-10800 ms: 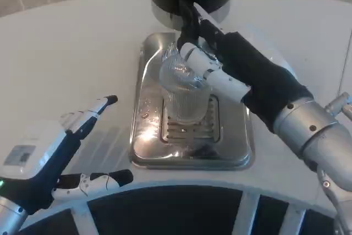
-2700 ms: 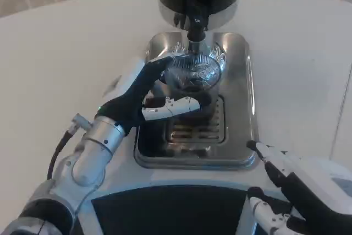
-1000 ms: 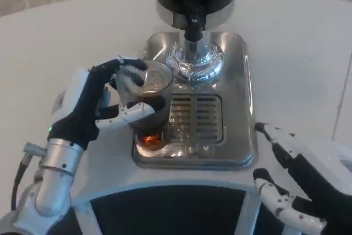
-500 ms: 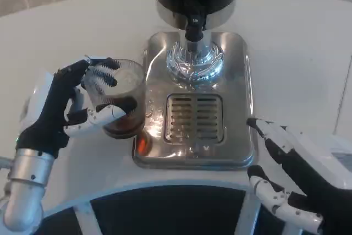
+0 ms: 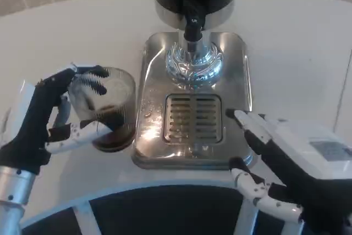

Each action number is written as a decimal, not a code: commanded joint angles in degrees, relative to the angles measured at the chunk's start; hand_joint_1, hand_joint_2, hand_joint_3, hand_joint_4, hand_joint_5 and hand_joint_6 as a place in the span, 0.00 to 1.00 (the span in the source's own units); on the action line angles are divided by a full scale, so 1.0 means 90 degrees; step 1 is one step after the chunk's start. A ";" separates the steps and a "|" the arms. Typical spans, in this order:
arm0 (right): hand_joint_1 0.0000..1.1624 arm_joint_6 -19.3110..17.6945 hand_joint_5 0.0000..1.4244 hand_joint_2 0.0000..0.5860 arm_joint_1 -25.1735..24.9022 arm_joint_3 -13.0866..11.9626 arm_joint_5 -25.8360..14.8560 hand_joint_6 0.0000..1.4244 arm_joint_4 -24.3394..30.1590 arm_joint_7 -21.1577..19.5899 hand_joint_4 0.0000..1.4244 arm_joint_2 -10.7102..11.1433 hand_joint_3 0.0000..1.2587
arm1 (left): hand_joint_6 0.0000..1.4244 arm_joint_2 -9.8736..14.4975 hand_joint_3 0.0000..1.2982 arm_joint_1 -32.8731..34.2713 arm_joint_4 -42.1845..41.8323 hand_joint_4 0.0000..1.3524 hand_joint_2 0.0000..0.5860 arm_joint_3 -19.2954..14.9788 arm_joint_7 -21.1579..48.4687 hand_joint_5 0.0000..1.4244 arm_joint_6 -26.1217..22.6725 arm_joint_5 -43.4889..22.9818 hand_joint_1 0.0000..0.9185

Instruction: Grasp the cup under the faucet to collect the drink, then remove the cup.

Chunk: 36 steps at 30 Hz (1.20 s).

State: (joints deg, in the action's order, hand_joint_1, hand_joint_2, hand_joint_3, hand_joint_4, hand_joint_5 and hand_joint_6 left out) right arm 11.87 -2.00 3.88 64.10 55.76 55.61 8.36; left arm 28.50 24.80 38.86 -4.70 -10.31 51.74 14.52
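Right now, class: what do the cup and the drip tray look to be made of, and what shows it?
Cup: clear, probably plastic; fingers and dark drink show through its wall. Drip tray: polished metal, likely stainless steel; mirror-bright, with glints and reflections.

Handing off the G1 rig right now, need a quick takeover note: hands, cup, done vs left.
Left hand: grips the clear cup, fingers wrapped around its side.
Right hand: holds nothing, fingers apart, by the front right corner of the steel drip tray.
Cup: upright, dark drink in the bottom, still in hand, seen against the white table to the left of the tray, clear of the faucet.
Done: drink collected, cup taken out from under the faucet.
Left: I cannot tell whether the cup's base rests on the table; if so, probably just release it.
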 commanded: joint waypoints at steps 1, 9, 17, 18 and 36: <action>0.06 -0.0117 0.00 0.99 -0.0049 0.0185 0.0150 0.00 0.0060 -0.0139 0.00 0.0007 0.00 | 1.00 0.0060 0.74 -0.0432 -0.0635 0.85 0.09 -0.0249 0.0092 0.95 -0.0043 -0.0217 0.62; 0.07 -0.0248 0.00 1.00 0.0095 0.0368 0.0215 0.00 0.0062 -0.0293 0.00 0.0010 0.00 | 1.00 0.0017 0.74 -0.1016 -0.1463 0.85 0.08 -0.0494 0.0199 0.95 -0.0195 -0.0204 0.62; 0.08 -0.0354 0.00 1.00 0.0172 0.0508 0.0296 0.00 0.0147 -0.0236 0.00 0.0059 0.00 | 1.00 -0.0016 0.74 -0.1370 -0.2090 0.85 0.08 -0.0520 0.0428 0.95 -0.0206 -0.0247 0.62; 0.08 -0.0369 0.00 1.00 0.0198 0.0533 0.0319 0.00 0.0167 -0.0234 0.00 0.0055 0.00 | 1.00 -0.0021 0.74 -0.1400 -0.2146 0.85 0.08 -0.0514 0.0459 0.95 -0.0203 -0.0254 0.62; 0.09 -0.0533 0.00 1.00 0.0467 0.0751 0.0701 0.00 0.0385 -0.0111 0.00 -0.0216 0.00 | 1.00 -0.0082 0.74 -0.1483 -0.2300 0.85 0.07 -0.0467 0.0985 0.95 -0.0169 -0.0487 0.63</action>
State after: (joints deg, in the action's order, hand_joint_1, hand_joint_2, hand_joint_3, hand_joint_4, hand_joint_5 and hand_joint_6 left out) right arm 7.81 1.51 10.51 70.23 58.52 54.13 6.96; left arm 28.16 11.61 19.02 -8.42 -1.61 49.21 11.73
